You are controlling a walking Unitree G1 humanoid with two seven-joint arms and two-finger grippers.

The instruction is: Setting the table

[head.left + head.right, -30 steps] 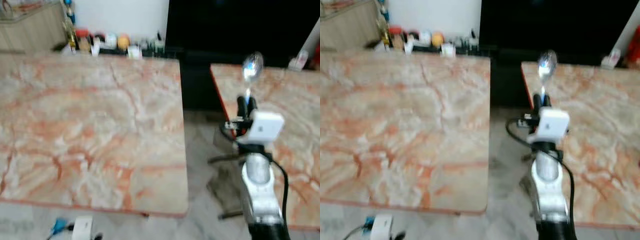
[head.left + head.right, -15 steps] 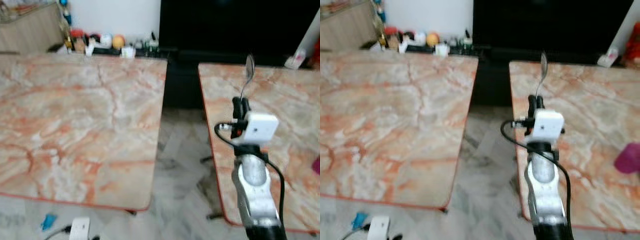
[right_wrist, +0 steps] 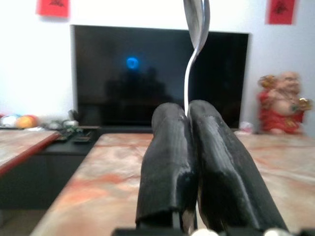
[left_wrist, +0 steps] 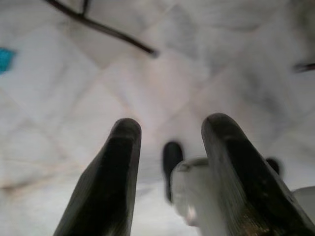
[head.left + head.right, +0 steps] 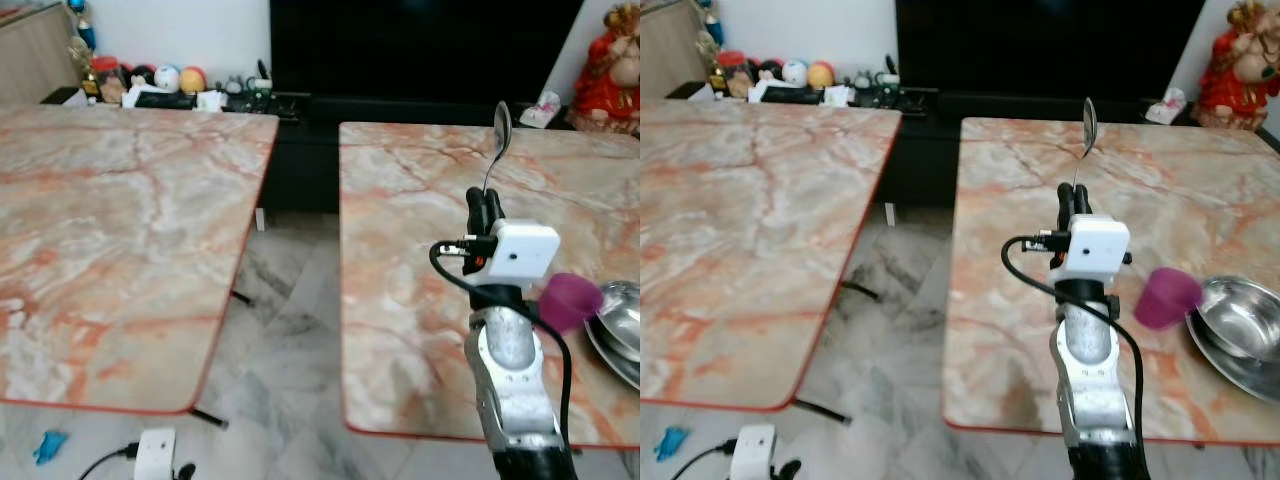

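Head view: right gripper point(image 5: 488, 203) is clamping a spoon point(image 5: 499, 140) upright over the right table point(image 5: 400, 260); purple cup point(image 5: 1165, 297) is touching the stacked steel bowls point(image 5: 1238, 320); left gripper point(image 4: 170, 162) is hanging with fingers apart.

- Two marble-topped tables: a left table point(image 5: 110, 230) and a right table point(image 5: 400, 260).
- One spoon point(image 5: 1087, 125).
- One purple cup point(image 5: 1166, 297).
- Two steel bowls point(image 5: 1240, 318).
- One dark television point(image 5: 1040, 40).
- One red figurine point(image 5: 1238, 62).
- Two grippers: right gripper point(image 3: 188, 115), left gripper point(image 4: 170, 130).
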